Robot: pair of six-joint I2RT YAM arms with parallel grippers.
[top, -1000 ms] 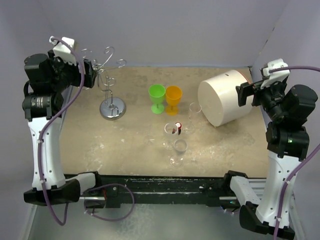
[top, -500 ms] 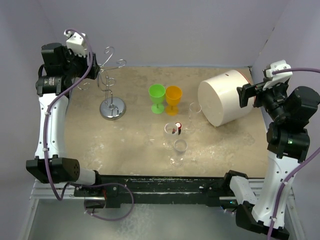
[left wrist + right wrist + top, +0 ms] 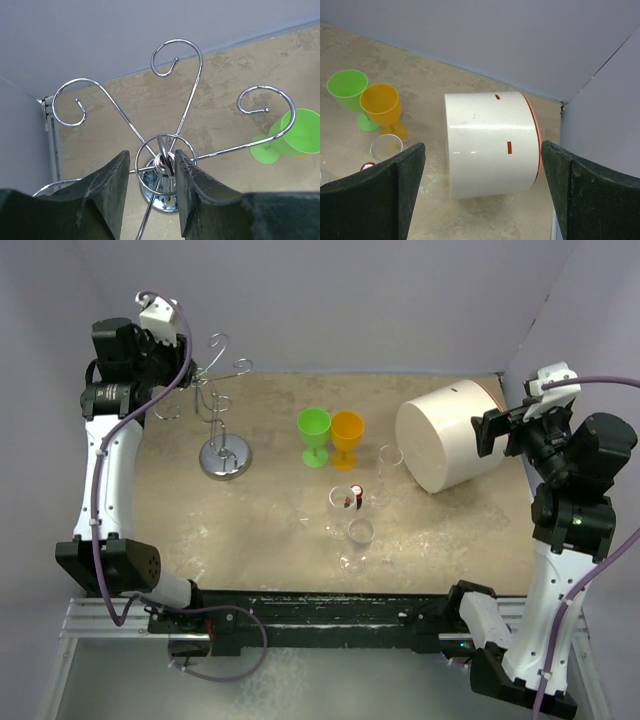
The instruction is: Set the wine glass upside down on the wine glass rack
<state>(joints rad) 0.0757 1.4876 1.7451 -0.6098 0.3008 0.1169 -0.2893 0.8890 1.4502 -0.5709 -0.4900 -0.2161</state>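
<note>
Silver wine glass rack stands ahead of left gripper.

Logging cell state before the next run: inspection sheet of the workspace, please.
Surface: table, beige, mottled.
Job's things: rack upright, left, hooks bare; green glass, orange glass, clear glasses, all upright on the table.
Clutter: white cylinder on its side, right.
Grippers: left gripper jaws apart, over the rack top; right gripper open, empty, facing the cylinder.
Cables: purple cables along both arms.
Surroundings: lilac walls.
</note>
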